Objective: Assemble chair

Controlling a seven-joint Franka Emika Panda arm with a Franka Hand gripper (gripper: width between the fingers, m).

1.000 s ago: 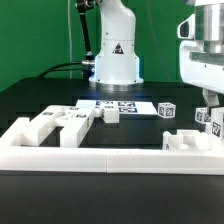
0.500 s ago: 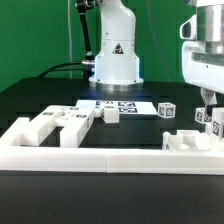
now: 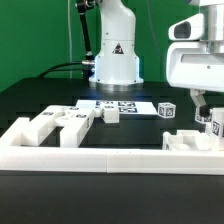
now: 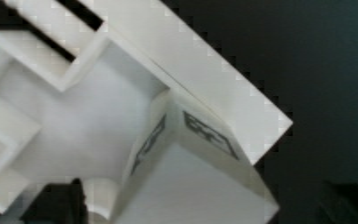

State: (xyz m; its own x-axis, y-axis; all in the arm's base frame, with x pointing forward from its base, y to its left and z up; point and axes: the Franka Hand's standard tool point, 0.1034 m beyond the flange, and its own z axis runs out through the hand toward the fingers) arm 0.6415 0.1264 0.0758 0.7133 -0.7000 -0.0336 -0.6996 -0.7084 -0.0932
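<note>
Exterior view's right edge crops spread claw (image 3: 208,107) above chair piece (image 3: 212,126).

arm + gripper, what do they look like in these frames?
Arm: glossy white, rounded shells that widen at the base, with a black triangular sticker on the front. Thin black cables run down beside it. Gripper: boxy white-grey housing with short dark fingers. No other markings are readable.

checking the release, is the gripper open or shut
Looks open: one finger of the gripper stands apart from the tagged chair part; the other is hard to see.
</note>
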